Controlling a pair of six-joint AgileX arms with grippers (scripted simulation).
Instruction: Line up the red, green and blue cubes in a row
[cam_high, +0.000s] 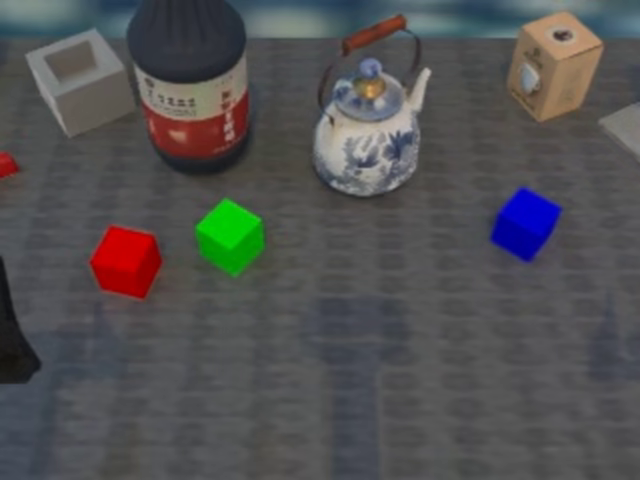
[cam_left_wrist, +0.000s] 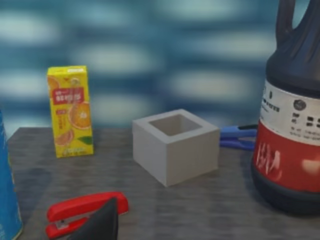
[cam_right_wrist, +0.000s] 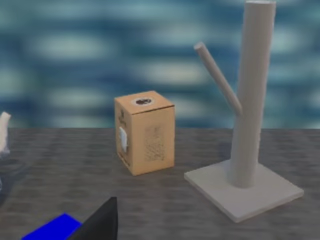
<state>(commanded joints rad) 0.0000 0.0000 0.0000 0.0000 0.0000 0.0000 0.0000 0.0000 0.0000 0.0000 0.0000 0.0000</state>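
The red cube (cam_high: 126, 261) sits at the table's left. The green cube (cam_high: 230, 236) is just to its right and slightly farther back, with a small gap between them. The blue cube (cam_high: 526, 223) lies alone at the right, and its corner (cam_right_wrist: 52, 230) shows in the right wrist view. My left arm (cam_high: 12, 345) is parked at the left edge, left of the red cube. Only one dark fingertip (cam_left_wrist: 102, 222) of it shows, with nothing held. My right arm is outside the top view. One of its fingertips (cam_right_wrist: 102, 220) shows beside the blue cube, holding nothing.
A soy sauce bottle (cam_high: 190, 80), a hollow grey box (cam_high: 78, 80), a blue-and-white teapot (cam_high: 368, 125) and a brown carton (cam_high: 553, 65) line the back. A red stapler (cam_left_wrist: 80, 212), a juice carton (cam_left_wrist: 70, 112) and a grey mug rack (cam_right_wrist: 250, 125) stand near the edges.
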